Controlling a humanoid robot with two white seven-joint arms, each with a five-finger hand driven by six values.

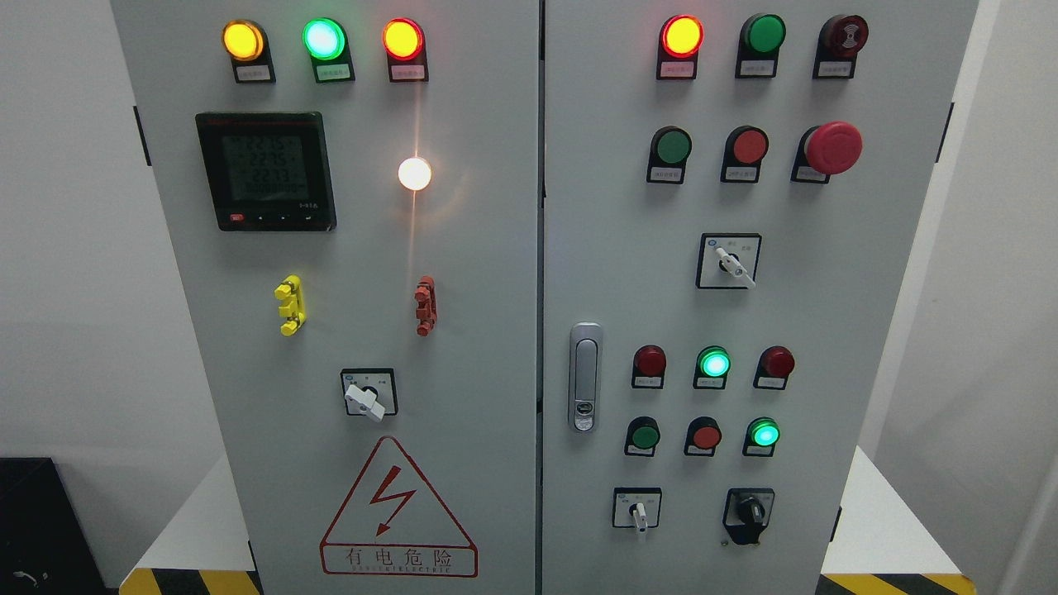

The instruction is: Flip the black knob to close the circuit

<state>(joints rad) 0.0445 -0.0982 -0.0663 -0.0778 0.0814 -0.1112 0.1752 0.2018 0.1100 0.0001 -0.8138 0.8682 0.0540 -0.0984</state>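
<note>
No hand is seen, so its state cannot be told; the black knob [750, 510], mounted low on the cabinet [744, 314] for reach, is untouched.

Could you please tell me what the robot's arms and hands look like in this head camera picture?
Neither arm nor hand shows in the head view, so their colours, shapes, cables or markings cannot be described. The frame holds the grey cabinet with its lamps and switches, including the black knob at the lower right of the right door.
</note>
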